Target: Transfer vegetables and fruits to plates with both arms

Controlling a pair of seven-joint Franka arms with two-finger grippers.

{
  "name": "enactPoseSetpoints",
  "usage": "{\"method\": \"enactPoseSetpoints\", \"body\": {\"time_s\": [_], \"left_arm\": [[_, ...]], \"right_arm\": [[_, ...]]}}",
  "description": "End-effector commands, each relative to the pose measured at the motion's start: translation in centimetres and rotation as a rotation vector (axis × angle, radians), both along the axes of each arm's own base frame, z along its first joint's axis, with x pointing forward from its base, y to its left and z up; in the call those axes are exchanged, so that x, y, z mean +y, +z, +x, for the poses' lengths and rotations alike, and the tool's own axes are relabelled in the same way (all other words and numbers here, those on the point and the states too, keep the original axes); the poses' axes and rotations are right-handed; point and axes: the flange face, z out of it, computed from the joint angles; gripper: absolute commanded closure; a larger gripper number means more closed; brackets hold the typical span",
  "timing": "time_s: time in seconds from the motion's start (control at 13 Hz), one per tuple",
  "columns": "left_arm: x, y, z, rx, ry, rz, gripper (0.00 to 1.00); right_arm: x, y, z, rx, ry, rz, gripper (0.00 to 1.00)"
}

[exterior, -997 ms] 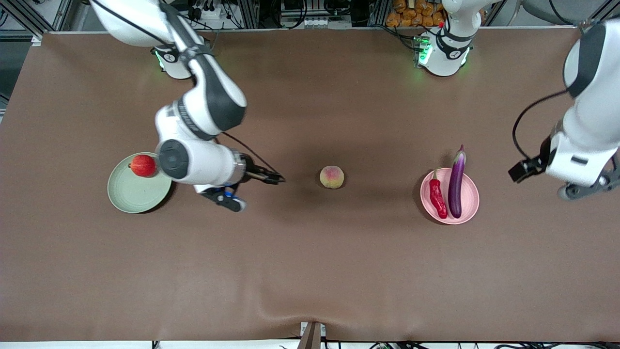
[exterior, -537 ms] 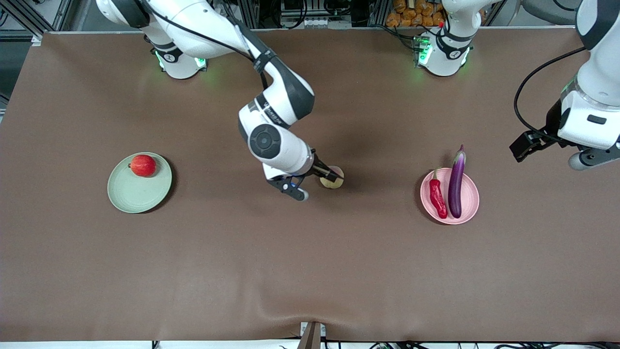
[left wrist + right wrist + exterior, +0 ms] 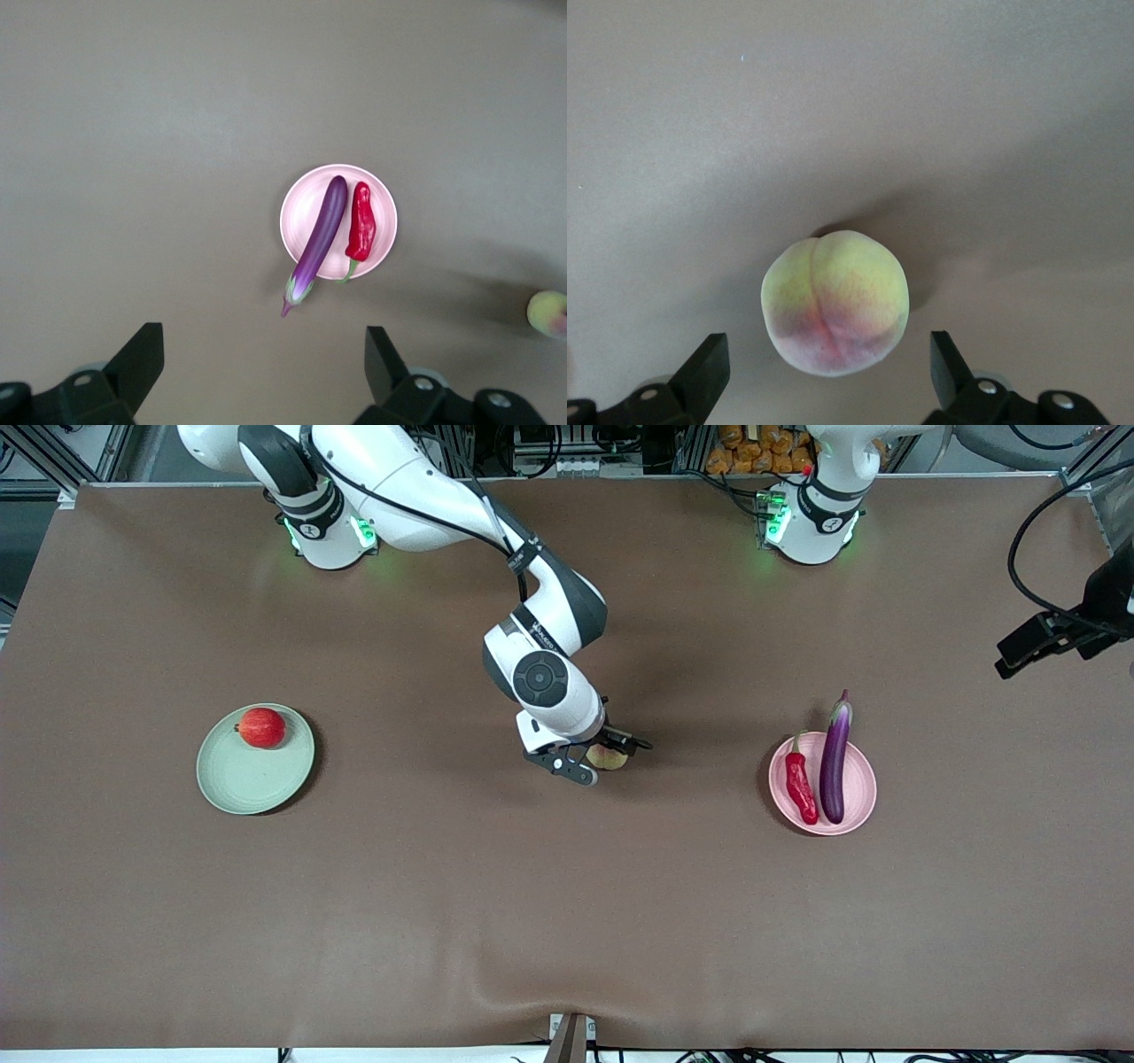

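The peach lies mid-table. My right gripper is open just over it, one finger on each side, not touching; in the right wrist view the peach lies between my right gripper's spread fingers. The pomegranate sits on the green plate. The eggplant and chili lie on the pink plate. My left gripper is open and empty, high above the table; its view shows the pink plate, eggplant, chili and peach.
The brown mat covers the whole table. The left arm's wrist shows only at the view's edge, at its own end of the table. The arm bases stand along the table's edge farthest from the front camera.
My right arm swung from beside the green plate to the peach and lowered its open gripper over it. My left arm rose and drew away toward its end of the table.
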Motion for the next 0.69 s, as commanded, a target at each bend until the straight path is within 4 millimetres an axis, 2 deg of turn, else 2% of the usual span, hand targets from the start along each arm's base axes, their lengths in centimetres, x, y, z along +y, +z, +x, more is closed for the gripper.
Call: {"method": "enactPoseSetpoints", "body": {"time_s": [0.0, 0.31, 0.46, 0.54, 0.61], "left_arm": [[-0.7, 0.2, -1.6, 0.007, -0.037, -0.013, 0.00], [-1.3, 0.2, -1.5, 0.009, -0.063, -0.024, 0.00], [-1.2, 0.2, -1.9, 0.034, -0.115, -0.033, 0.00], [-1.1, 0.4, -2.2, 0.043, -0.123, -0.033, 0.00], [-1.1, 0.4, -2.3, 0.051, -0.125, -0.033, 0.00]], "right_arm": [[0.7, 0.2, 0.4, -0.036, 0.013, -0.017, 0.00], [1.9, -2.2, -0.8, -0.060, 0.039, -0.032, 0.00], [2.1, -3.1, -0.7, -0.082, 0.034, -0.025, 0.00], [2.2, -3.3, -0.8, -0.088, 0.028, -0.022, 0.10], [2.5, -3.1, -1.1, -0.088, 0.029, -0.019, 0.68]]}}
